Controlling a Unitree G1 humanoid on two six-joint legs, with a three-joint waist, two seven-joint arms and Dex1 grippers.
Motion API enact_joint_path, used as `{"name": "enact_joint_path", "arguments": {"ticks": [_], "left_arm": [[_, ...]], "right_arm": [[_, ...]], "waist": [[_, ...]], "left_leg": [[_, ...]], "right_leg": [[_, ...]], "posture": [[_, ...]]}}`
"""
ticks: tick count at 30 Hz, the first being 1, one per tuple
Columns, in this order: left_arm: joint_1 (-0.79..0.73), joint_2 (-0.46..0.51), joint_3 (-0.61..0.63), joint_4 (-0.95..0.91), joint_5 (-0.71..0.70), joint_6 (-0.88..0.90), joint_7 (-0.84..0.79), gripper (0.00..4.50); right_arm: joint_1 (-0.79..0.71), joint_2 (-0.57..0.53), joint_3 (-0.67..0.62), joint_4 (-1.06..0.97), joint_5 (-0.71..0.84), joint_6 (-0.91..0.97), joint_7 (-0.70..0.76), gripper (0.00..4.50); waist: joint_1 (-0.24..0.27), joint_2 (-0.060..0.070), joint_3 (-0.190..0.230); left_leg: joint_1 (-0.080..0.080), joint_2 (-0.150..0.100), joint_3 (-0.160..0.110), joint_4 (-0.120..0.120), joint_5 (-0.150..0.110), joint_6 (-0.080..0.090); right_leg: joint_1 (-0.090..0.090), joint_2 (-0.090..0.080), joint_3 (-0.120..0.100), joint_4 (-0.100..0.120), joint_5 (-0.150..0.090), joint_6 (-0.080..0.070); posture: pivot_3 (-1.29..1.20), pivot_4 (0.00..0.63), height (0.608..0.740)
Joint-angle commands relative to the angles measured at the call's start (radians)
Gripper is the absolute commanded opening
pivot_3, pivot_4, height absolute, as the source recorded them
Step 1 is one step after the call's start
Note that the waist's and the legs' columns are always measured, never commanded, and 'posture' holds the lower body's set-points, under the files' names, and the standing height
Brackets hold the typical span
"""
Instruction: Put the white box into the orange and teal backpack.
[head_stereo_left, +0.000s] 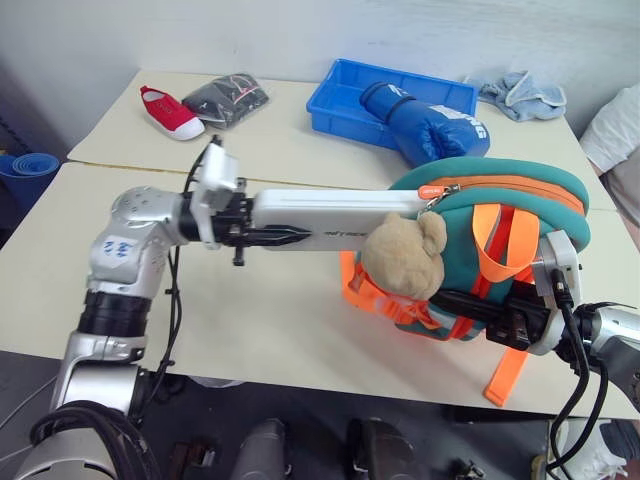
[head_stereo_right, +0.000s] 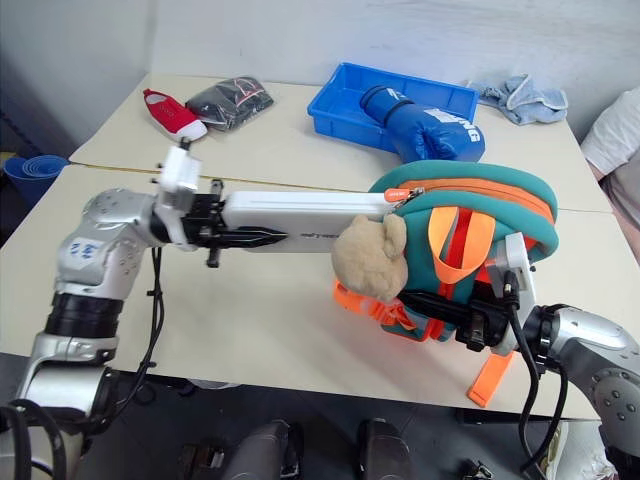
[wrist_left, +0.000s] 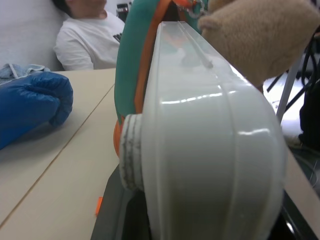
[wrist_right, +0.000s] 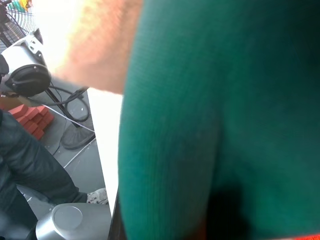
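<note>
I hold the white box level in my left gripper, clamped on its near end, its far end poking into the open top of the backpack behind the plush bear. My right gripper is pinched on the backpack's side facing me, holding it steady near the table's front edge.

I'm seeing the long white box lying level, its far end poking into the upright orange and teal backpack, beside its bear.

head pair overlooks table, wrists close-up
</note>
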Motion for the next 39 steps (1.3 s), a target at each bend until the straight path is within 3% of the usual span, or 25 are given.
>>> {"name": "enact_joint_path", "arguments": {"ticks": [1,6,9,14,16,20,28,32,36,39], "left_arm": [[-0.108,-0.142,-0.115,-0.005,0.017,0.067,0.018,1.24],[-0.237,-0.367,-0.192,0.166,0.138,0.007,0.132,1.24],[-0.28,-0.444,-0.188,0.278,0.185,-0.07,0.164,1.24],[-0.27,-0.477,-0.123,0.295,0.143,-0.084,0.15,2.78],[-0.249,-0.45,-0.091,0.279,0.122,-0.097,0.116,3.36],[-0.23,-0.3,-0.027,0.365,0.098,-0.211,-0.086,4.46],[-0.195,-0.148,0.038,0.38,0.072,-0.245,-0.226,4.46],[-0.14,-0.157,0.066,0.263,0.034,-0.21,-0.185,4.46],[-0.056,-0.176,0.111,0.05,-0.075,-0.054,-0.084,4.46],[-0.021,-0.188,0.111,0.004,-0.058,-0.044,-0.007,4.46]], "right_arm": [[-0.018,0.001,0.0,-0.028,0.001,-0.015,0.011,0.05],[-0.028,0.005,0.014,-0.035,-0.012,-0.02,0.013,0.05],[-0.031,0.013,0.022,-0.046,-0.014,-0.022,-0.002,0.05],[-0.039,0.032,0.029,-0.069,-0.009,-0.017,-0.049,0.0],[-0.042,0.041,0.03,-0.076,-0.007,-0.017,-0.074,0.0],[-0.051,0.06,0.029,-0.082,-0.007,-0.018,-0.12,0.0],[-0.065,0.064,0.04,-0.074,-0.011,-0.022,-0.132,0.0],[-0.084,0.067,0.056,-0.061,-0.016,-0.02,-0.131,0.0],[-0.096,0.061,0.068,-0.056,-0.02,-0.014,-0.125,0.0],[-0.1,0.064,0.069,-0.048,-0.02,-0.011,-0.126,0.0]], "waist": [[0.008,0.0,0.0],[0.007,0.0,0.0],[0.001,0.0,0.0],[0.0,0.001,0.0],[-0.002,0.001,0.0],[-0.012,0.001,0.0],[-0.009,0.001,0.0],[-0.003,0.001,0.0],[-0.002,0.001,0.0],[-0.003,0.001,0.0]], "left_leg": [[-0.001,0.0,-0.001,0.002,0.0,0.0],[-0.013,0.0,-0.003,0.011,-0.002,0.004],[-0.013,-0.001,-0.001,0.013,-0.003,0.007],[-0.012,0.0,-0.003,0.013,-0.002,0.007],[-0.012,0.0,-0.003,0.012,-0.002,0.006],[-0.013,0.0,-0.003,0.012,-0.001,0.005],[-0.014,-0.001,-0.004,0.013,-0.001,0.006],[-0.014,-0.001,-0.005,0.013,-0.001,0.006],[-0.015,0.0,-0.006,0.013,-0.001,0.006],[-0.014,0.0,-0.007,0.013,-0.001,0.006]], "right_leg": [[0.0,0.0,-0.001,0.0,0.0,0.0],[-0.004,0.002,-0.004,0.001,0.003,0.005],[-0.004,0.002,-0.008,-0.002,0.004,0.008],[-0.004,0.0,-0.009,-0.001,0.004,0.007],[-0.004,0.0,-0.008,-0.001,0.004,0.007],[-0.005,0.0,-0.007,-0.001,0.003,0.006],[-0.004,-0.001,-0.01,0.0,0.003,0.006],[-0.004,-0.001,-0.01,0.001,0.004,0.006],[-0.003,-0.001,-0.008,0.001,0.004,0.006],[-0.003,-0.001,-0.007,0.002,0.004,0.006]], "posture": [[0.0,0.15,0.74],[0.0,0.15,0.74],[0.0,0.15,0.74],[0.0,0.15,0.74],[0.0,0.15,0.74],[0.0,0.15,0.74],[0.0,0.15,0.74],[0.0,0.15,0.74],[0.0,0.15,0.74],[0.0,0.15,0.74]]}}
